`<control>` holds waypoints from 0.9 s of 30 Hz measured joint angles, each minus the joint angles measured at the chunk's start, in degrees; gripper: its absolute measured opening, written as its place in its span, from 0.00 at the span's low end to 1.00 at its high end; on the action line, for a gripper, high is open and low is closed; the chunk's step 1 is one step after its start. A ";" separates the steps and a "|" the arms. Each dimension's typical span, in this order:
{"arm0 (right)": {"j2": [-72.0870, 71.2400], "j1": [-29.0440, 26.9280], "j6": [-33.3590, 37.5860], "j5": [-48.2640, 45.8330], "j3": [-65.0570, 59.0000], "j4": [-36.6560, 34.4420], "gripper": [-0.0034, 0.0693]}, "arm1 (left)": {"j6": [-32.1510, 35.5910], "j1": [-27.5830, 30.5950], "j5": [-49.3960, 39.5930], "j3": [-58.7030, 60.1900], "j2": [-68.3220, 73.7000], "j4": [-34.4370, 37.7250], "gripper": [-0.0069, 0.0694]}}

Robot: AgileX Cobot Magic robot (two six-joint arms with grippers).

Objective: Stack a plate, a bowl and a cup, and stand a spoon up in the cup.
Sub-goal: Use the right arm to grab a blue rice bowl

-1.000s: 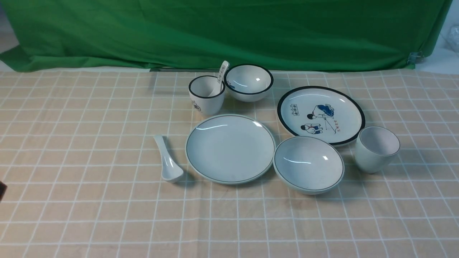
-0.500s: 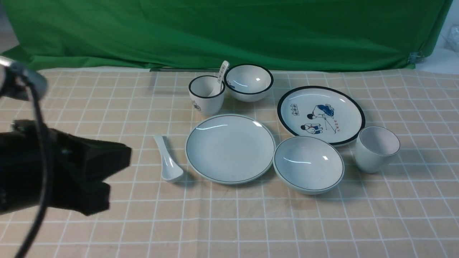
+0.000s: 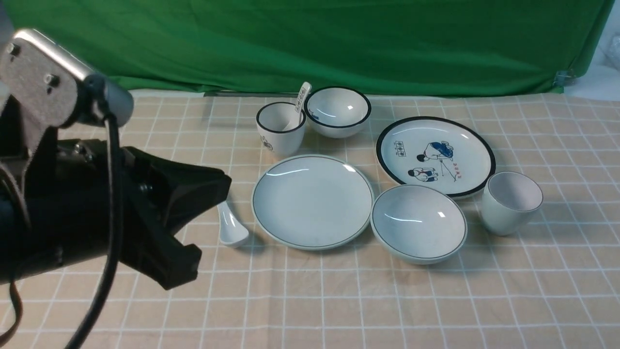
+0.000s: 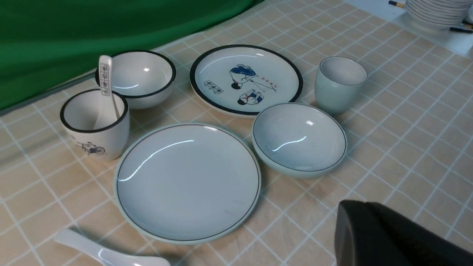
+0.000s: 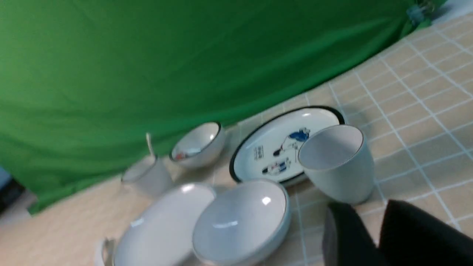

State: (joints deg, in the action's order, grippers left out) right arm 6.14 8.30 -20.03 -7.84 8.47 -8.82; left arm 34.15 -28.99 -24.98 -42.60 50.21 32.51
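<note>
The plain plate lies mid-table, with the shallow bowl touching its right side and the plain cup standing upright further right. Left of the plate lies the white spoon; its handle is hidden behind my left gripper. That gripper hangs above the table, shut and holding nothing, as the left wrist view shows. My right gripper is outside the front view. The right wrist view has it high above the table, still well away from the cup, open a little with nothing between its fingers.
Behind the plate stand a black-rimmed cup holding a printed spoon, a black-rimmed bowl and a cartoon plate. A green cloth hangs along the back edge. A stack of dishes sits beyond the table's right side.
My left arm has swung in from the left edge of the front view and moved right, up to the spoon, covering its handle. The dishes have not moved.
</note>
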 joint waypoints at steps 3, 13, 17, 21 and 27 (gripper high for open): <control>18.57 4.97 15.97 -16.07 18.14 -0.04 0.28 | 0.39 0.00 1.25 0.00 0.00 -0.13 0.09; 63.08 16.50 36.12 -35.41 48.56 0.74 0.23 | 0.44 0.00 -3.30 0.00 -0.18 -1.69 0.09; 74.49 22.31 37.62 -33.35 53.46 3.25 0.36 | 0.44 0.00 -6.16 0.00 -1.13 -1.69 0.09; 84.30 24.19 40.27 -31.19 56.02 4.17 0.66 | 0.44 0.00 -8.00 0.00 -2.69 -1.69 0.09; 93.77 24.38 42.58 -25.83 57.67 6.65 0.81 | 0.57 0.00 -9.73 0.00 -3.01 -1.87 0.09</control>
State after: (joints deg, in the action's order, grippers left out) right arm 99.91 32.68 22.55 -33.67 66.14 -2.16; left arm 34.71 -28.99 -34.71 -42.60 47.20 30.64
